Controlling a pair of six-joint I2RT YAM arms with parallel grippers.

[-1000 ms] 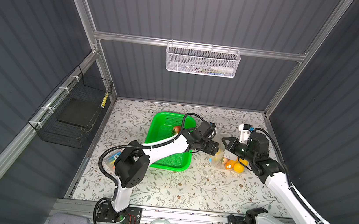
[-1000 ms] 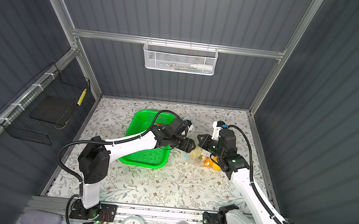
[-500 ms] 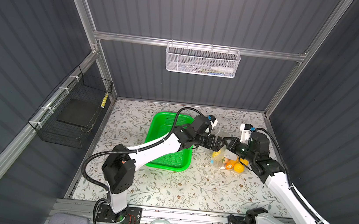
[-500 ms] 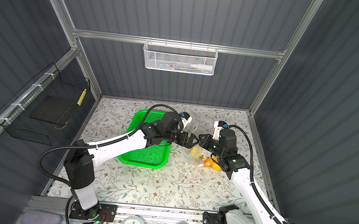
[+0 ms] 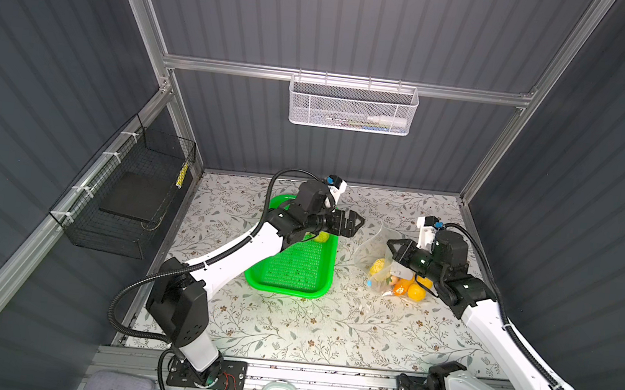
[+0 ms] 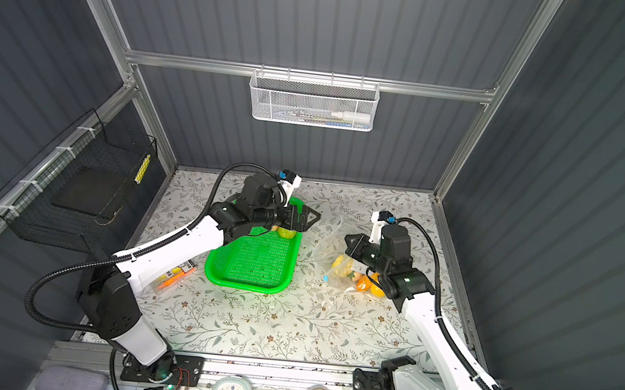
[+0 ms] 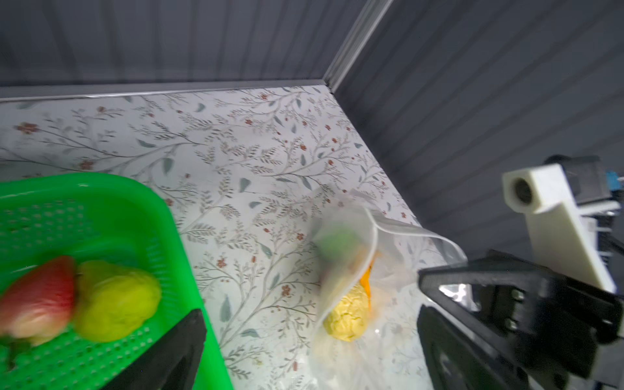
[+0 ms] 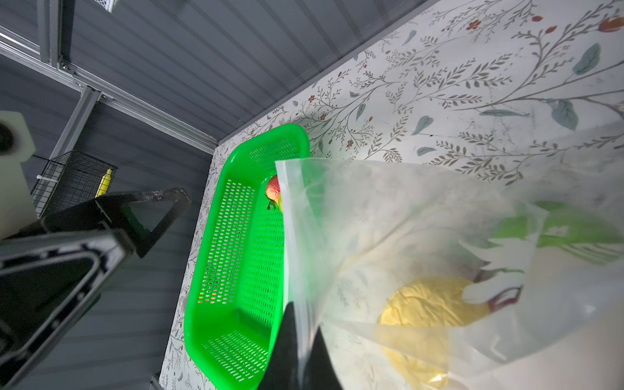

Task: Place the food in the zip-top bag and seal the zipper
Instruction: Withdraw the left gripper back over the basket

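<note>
Floral tabletop [image 5: 287, 333], grey walls. Left gripper [image 5: 355, 224] spread wide, empty, aloft between green basket [image 5: 292, 285] (two fruits [image 7: 114, 304] inside) and zip-top bag [image 5: 371, 246]. Right gripper [image 8: 302, 337] pinched on bag's mouth edge; food [image 5: 376, 267] inside.

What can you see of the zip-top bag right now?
The zip-top bag is clear, crinkly plastic. It lies on the floral table beside the green basket without touching it. The right gripper is shut on its mouth edge and lifts it, so the mouth gapes. Inside are a yellow piece, orange pieces and something green. A light-blue slider sits on its near edge.
</note>
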